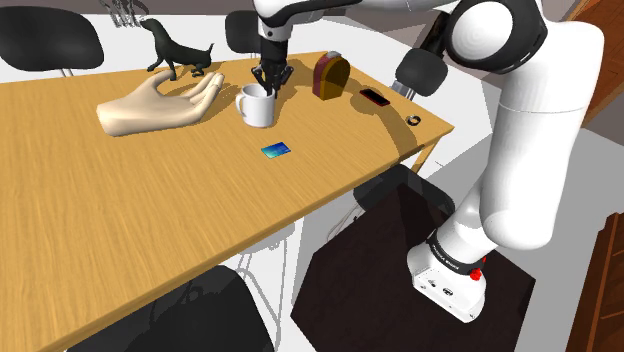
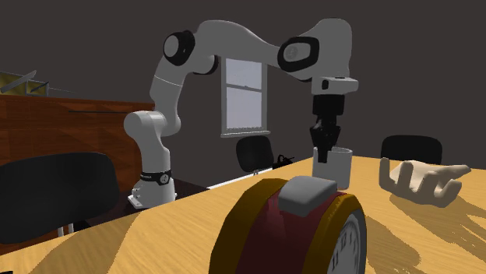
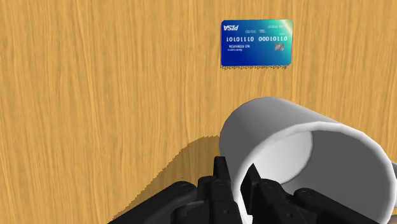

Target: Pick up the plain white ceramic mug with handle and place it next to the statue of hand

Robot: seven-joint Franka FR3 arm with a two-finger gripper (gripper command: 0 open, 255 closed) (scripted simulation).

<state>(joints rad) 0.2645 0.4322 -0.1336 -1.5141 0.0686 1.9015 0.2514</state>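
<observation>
- The pincer (image 3: 235, 179) is closed on the rim wall of the white mug (image 3: 299, 137), one finger inside and one outside.
- The mug is upright at the bench (image 1: 120, 230) top; I cannot tell whether its base is touching.
- It looks stiff, smooth and breakable, with moderate weight. A rim pinch is off-centre, so it may tip or slip, and a firm, gentle hold suits it.
- A blue card (image 3: 257, 43) lies nearby.
- The hand statue (image 1: 160, 105) is further on, its fingertips just beside the mug.
</observation>
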